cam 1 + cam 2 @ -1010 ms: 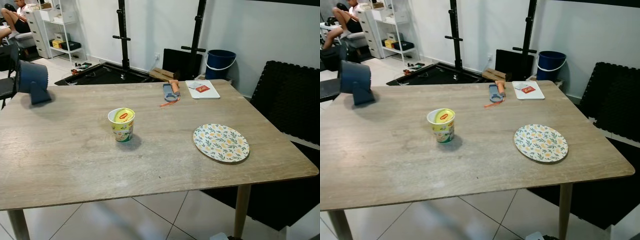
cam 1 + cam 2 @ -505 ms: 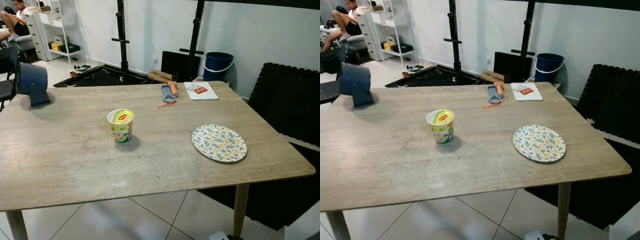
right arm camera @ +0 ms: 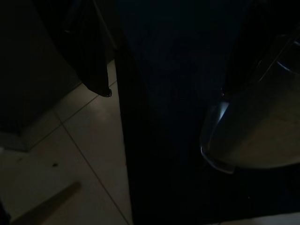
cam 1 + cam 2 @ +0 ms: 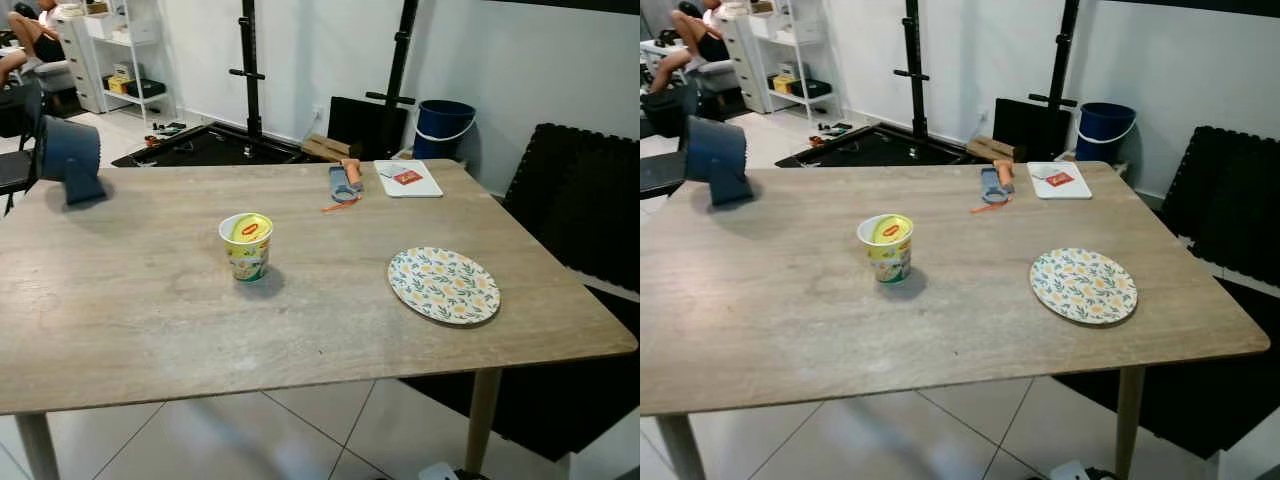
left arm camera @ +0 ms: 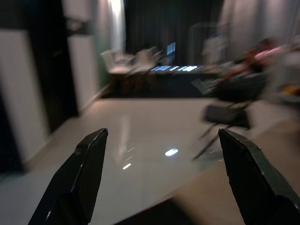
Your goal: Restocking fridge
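Noodle cup (image 4: 246,245) upright mid-table (image 4: 130,300), left of plate (image 4: 444,284), well ahead of both arms, slightly nearer left end effector (image 5: 161,180), spread wide open; right end effector (image 3: 164,93) too dark, can't tell.

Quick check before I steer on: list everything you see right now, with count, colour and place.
Table: 1, grey-brown wood, fills the foreground.
Cup: 1, yellow-green with sealed lid, upright at table centre.
Plate: 1, white with yellow-green leaf print, table right side.
Tray: 1, white, far right corner, a red packet on it.
Tool: 1, grey and orange, far edge beside the tray.
Fan: 1, dark blue, far left corner.
Bucket: 1, blue, on the floor by the wall.
Mats: black, leaning at right.
Person: 1, seated, far left background.
Left gripper: black fingers, open, over floor.
Right gripper: dark view, state unclear.
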`<state>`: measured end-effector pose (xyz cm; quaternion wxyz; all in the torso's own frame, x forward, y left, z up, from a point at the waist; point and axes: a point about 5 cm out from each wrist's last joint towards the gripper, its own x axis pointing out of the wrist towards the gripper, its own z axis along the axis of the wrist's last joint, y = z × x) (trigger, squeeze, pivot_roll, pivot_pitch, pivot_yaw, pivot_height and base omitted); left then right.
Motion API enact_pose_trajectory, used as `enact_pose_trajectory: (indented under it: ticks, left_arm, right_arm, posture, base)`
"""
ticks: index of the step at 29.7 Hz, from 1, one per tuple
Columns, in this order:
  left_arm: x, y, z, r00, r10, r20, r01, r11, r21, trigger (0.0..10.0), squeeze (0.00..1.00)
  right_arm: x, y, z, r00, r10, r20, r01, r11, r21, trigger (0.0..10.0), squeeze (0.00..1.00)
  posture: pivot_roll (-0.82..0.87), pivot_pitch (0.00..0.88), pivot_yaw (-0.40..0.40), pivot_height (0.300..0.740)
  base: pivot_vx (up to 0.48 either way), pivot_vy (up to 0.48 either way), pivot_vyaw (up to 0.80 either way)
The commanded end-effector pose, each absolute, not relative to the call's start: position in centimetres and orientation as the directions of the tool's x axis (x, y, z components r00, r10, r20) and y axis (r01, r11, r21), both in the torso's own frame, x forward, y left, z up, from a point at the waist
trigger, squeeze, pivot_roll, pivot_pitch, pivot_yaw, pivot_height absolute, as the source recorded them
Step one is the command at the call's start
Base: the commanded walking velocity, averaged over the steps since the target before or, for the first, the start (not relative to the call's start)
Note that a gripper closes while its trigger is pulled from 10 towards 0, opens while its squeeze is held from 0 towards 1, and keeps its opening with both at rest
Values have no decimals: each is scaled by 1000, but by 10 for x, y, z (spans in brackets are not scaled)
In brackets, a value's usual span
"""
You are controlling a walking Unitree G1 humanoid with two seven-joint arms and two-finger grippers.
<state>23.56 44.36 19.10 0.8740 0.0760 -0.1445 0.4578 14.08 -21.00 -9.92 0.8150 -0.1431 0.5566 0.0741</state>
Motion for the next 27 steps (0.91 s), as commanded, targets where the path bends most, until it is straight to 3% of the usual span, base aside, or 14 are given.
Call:
enact_pose_trajectory:
  ticks: [1,2,3,6,8,9,10,11,13,16,18,20,27]
  left_arm:
    - [242,436,187,575,754,318,-796,605,8,10000,0]
    - [264,416,190,690,644,330,-683,731,3,10000,0]
    - [271,409,190,732,595,331,-633,774,7,10000,0]
    - [281,396,188,794,516,320,-545,839,-1,10000,0]
    - [304,360,181,902,314,297,-318,947,-34,10000,0]
    - [304,360,181,902,314,297,-318,947,-34,10000,0]
    - [312,343,176,933,219,285,-214,976,-51,10000,0]
    - [312,343,176,933,219,285,-214,976,-51,10000,0]
    - [324,303,161,966,52,253,-41,998,-49,10000,0]
    - [329,281,155,970,-25,241,42,997,-66,10000,0]
    - [334,242,146,962,-154,226,179,979,-94,10000,0]
    - [334,220,142,946,-233,225,259,961,-93,10000,0]
    - [335,200,145,928,-286,239,317,943,-99,10000,0]
  right_arm:
    - [139,-212,-100,365,-40,-930,-274,950,-148,10000,0]
    - [139,-212,-100,364,-40,-931,-275,950,-148,10000,0]
    - [138,-212,-100,364,-40,-931,-275,950,-148,10000,0]
    - [139,-212,-100,364,-40,-931,-276,950,-149,10000,0]
    - [139,-212,-100,365,-40,-930,-277,949,-150,10000,0]
    - [139,-212,-100,365,-40,-930,-277,949,-150,10000,0]
    - [139,-212,-100,365,-41,-930,-278,949,-151,10000,0]
    - [139,-212,-100,365,-41,-930,-278,949,-151,10000,0]
    - [139,-211,-100,364,-40,-931,-281,948,-151,10000,0]
    - [139,-210,-100,364,-37,-931,-284,947,-149,10000,0]
    - [140,-208,-100,367,-32,-930,-285,947,-145,10000,0]
    - [140,-207,-100,367,-31,-930,-286,947,-145,10000,0]
    - [139,-207,-100,363,-33,-931,-287,947,-145,10000,0]
  posture:
    - [-6,9,2,740]
    - [-7,8,3,740]
    - [-7,8,3,740]
    - [-9,7,0,740]
    - [-9,7,0,740]
    - [-9,7,0,740]
    - [-2,5,-2,740]
    - [-2,5,-2,740]
    - [-1,1,-1,740]
    - [-1,1,-1,740]
    - [-1,4,-1,740]
    - [-1,4,-1,740]
    - [2,8,3,740]
  base:
    - [0,0,0]
    - [0,0,0]
    - [0,0,0]
    - [0,0,0]
    - [0,0,0]
    - [0,0,0]
    - [0,0,0]
    - [0,0,0]
    - [0,0,0]
    - [0,0,0]
    - [0,0,0]
    - [0,0,0]
    - [0,0,0]
